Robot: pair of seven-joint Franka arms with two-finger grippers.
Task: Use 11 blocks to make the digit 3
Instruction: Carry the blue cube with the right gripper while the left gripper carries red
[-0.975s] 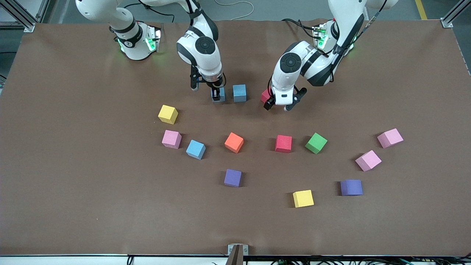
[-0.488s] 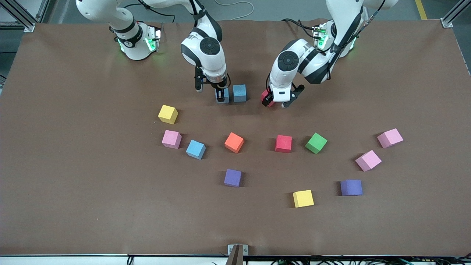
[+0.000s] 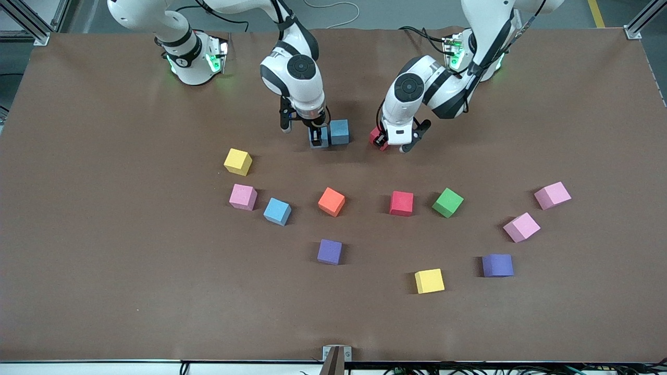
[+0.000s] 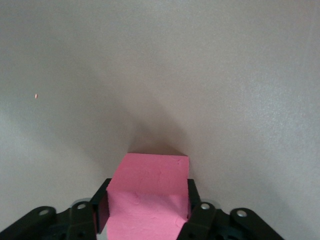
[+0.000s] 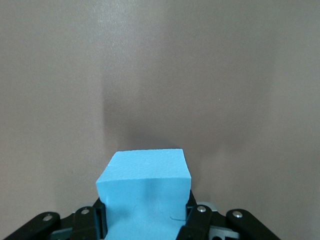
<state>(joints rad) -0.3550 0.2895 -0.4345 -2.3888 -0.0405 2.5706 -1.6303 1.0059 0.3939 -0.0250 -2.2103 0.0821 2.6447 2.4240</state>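
**Front view: top bar of the 3 being laid**

Right pincer point(image 3: 316, 136) clamps a light blue block point(image 5: 145, 192) touching a second blue block point(image 3: 340, 131) on the surface point(image 3: 104, 260). Left pincer point(image 3: 395, 141) grips a red block point(image 4: 148, 197) just beside them. Next: seat red flush, completing the row; other blocks lie scattered nearer the camera.

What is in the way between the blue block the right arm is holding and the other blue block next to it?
Nothing visible. The right gripper holds a light blue block right beside the second light blue block, no other block between them.
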